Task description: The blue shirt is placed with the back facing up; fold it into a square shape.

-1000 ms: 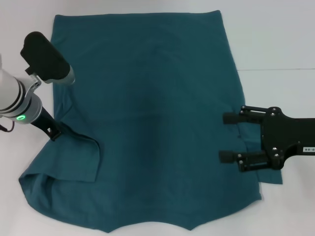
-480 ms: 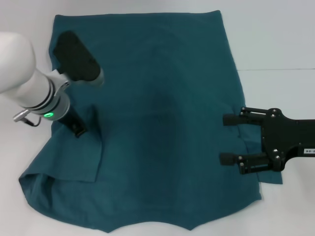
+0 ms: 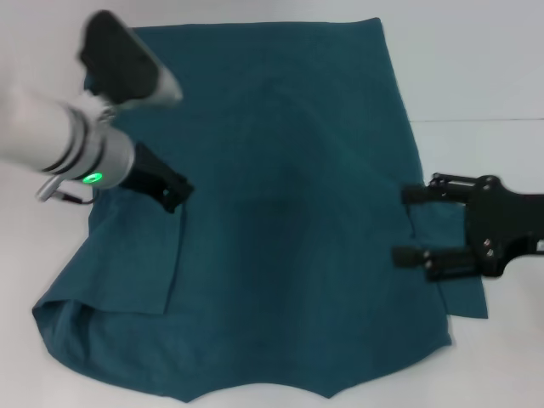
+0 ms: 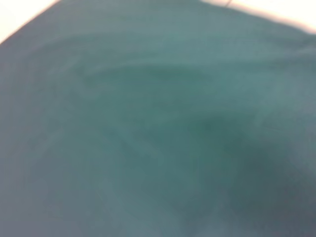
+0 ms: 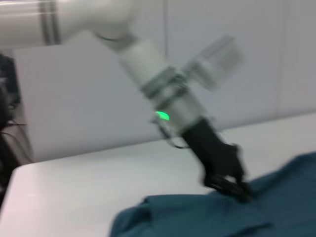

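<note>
White desk [image 3: 476, 68] carries the blue shirt [image 3: 280, 212], spread flat. Left tool [image 3: 170, 194] apparently grips its sleeve fold, carrying it inward; right tool [image 3: 416, 225] hangs released at the opposite edge, folding next.

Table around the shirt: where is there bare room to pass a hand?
Bare table lies on the right, beyond the shirt's edge and farther out than the right hand. A smaller bare patch sits at the near left corner. Crowded: the left hand is on the folded sleeve, and the right hand is at the right edge.
</note>
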You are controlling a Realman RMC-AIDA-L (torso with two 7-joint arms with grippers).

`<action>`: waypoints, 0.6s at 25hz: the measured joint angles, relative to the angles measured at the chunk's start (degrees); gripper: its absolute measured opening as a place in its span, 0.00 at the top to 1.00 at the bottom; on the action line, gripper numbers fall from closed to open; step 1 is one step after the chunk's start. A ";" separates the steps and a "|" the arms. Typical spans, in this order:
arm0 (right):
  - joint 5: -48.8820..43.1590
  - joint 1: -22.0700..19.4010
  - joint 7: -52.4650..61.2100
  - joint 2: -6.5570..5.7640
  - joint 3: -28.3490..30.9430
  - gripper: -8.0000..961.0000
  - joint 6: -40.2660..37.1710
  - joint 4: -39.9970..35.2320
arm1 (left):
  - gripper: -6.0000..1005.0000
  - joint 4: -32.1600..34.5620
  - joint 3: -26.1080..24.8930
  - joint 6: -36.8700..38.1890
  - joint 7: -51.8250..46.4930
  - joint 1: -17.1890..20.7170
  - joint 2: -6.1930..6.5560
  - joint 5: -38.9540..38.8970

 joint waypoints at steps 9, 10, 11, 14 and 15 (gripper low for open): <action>-12.31 0.29 22.10 -0.12 -2.96 0.02 0.73 -23.49 | 0.78 9.25 -7.78 16.47 13.70 13.01 0.59 -29.17; -14.66 0.83 23.92 -0.25 -3.84 0.02 0.60 -25.55 | 0.73 8.73 -8.66 18.31 15.27 13.84 0.75 -31.62; -17.28 1.57 26.00 -0.43 -4.85 0.02 0.39 -27.68 | 0.69 8.38 -9.53 20.02 16.57 14.35 0.78 -33.33; -26.05 4.70 31.01 -1.12 -7.58 0.02 -1.18 -30.89 | 0.49 6.57 -12.53 27.35 21.16 15.12 1.02 -37.85; -29.20 5.82 32.05 -1.17 -8.19 0.02 -1.71 -31.05 | 0.41 5.90 -13.55 29.59 22.41 15.16 1.18 -38.92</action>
